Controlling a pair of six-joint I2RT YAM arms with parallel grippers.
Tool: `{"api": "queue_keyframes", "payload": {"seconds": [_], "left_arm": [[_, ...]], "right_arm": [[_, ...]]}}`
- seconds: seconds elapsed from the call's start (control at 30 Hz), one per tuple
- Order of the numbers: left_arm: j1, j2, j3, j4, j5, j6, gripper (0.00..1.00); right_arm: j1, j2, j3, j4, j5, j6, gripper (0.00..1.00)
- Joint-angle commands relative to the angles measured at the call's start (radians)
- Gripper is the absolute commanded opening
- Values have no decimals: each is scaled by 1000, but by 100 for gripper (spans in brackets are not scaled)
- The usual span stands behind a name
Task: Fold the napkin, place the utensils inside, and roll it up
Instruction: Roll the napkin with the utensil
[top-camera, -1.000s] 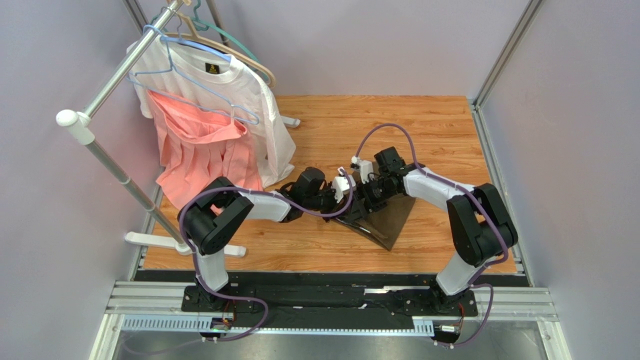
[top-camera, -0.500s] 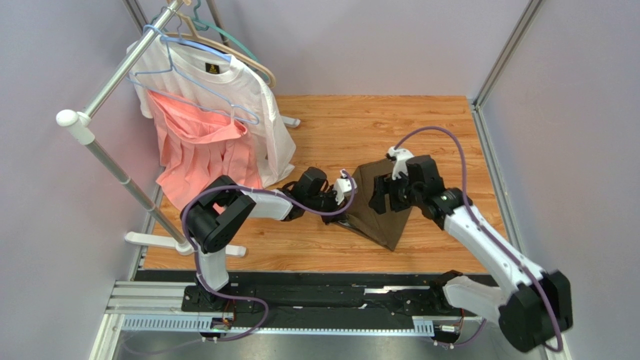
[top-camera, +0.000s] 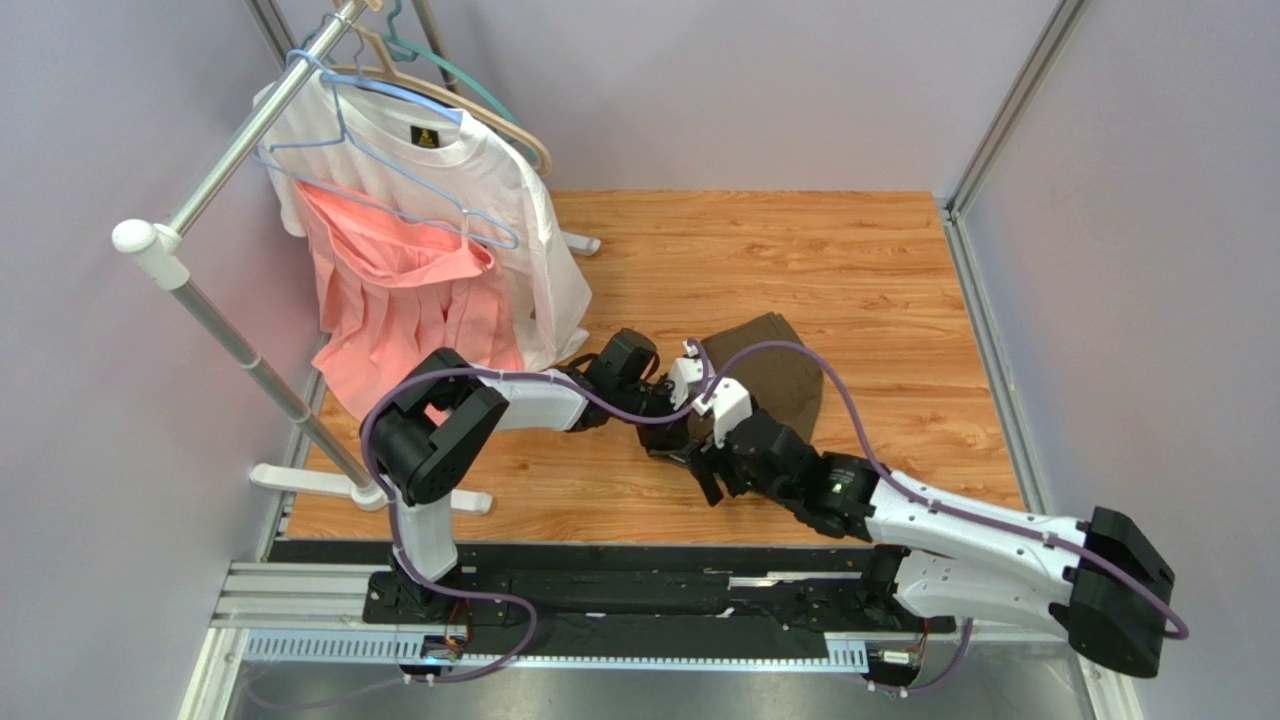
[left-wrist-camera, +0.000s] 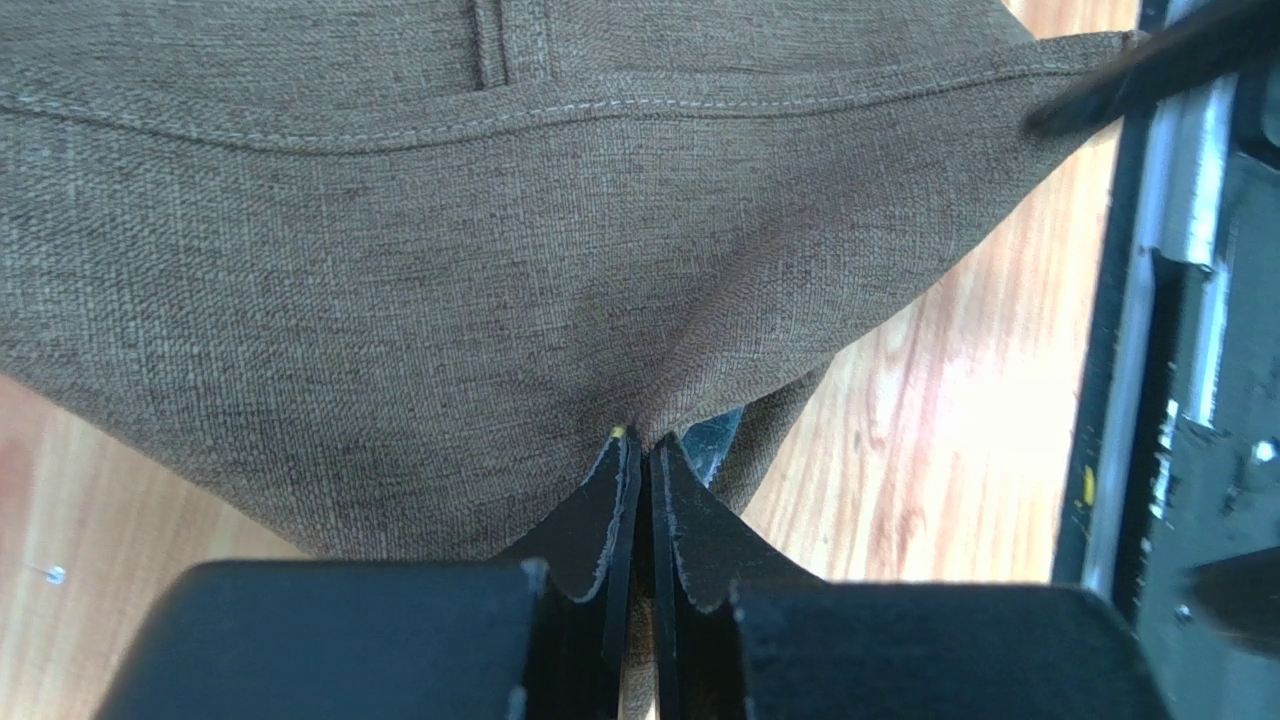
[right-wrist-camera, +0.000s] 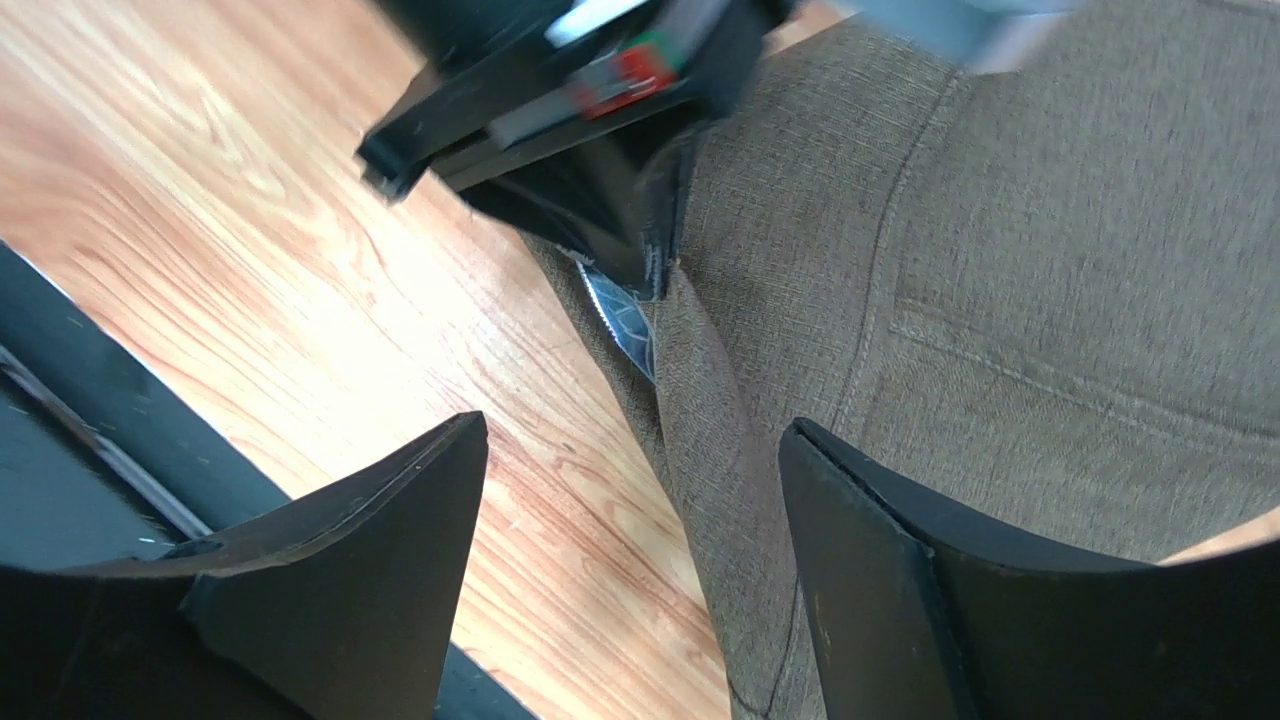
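You had the napkin (top-camera: 777, 365) lying on the wooden table (top-camera: 887, 285), about in the middle of it, with its left corner raised a little from the wood. Your left gripper (left-wrist-camera: 639, 450) was pressed together on that corner: in the left wrist view the two black fingertips met on a small gathered fold of the brown cloth (left-wrist-camera: 451, 270), and the weave pulled toward them in a fan of creases. Just under these fingertips a short piece of the knife (right-wrist-camera: 621, 318) came out from below the cloth, silver with a toothed edge; you could not tell from the pictures if the blade was also caught in the pinch or only lay beneath it. A stitched hem ran across the napkin (right-wrist-camera: 977, 255) on its upper side. Your right gripper (right-wrist-camera: 631, 435) was spread wide, one finger over the bare table (right-wrist-camera: 301, 225) and the other over the cloth, with the edge of the napkin between them, and neither finger touched anything. From above, it (top-camera: 709, 477) sat near the near edge of the napkin, just beside the left gripper (top-camera: 672, 431). At the far left of the table stood a clothes rack (top-camera: 226, 150) with a white T-shirt (top-camera: 481, 180) and a pink garment (top-camera: 398, 308), well apart from the napkin.
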Motion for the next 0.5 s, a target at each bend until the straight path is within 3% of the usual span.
{"api": "queue_keyframes", "payload": {"seconds": [0.0, 0.23, 0.47], "left_arm": [[24, 14, 11, -132, 50, 36, 6], [30, -5, 5, -219, 44, 41, 5], [44, -90, -81, -252, -33, 1, 3]], "right_arm": [[99, 106, 30, 97, 199, -90, 76], [209, 322, 136, 29, 289, -85, 76], [280, 379, 164, 18, 335, -35, 78]]}}
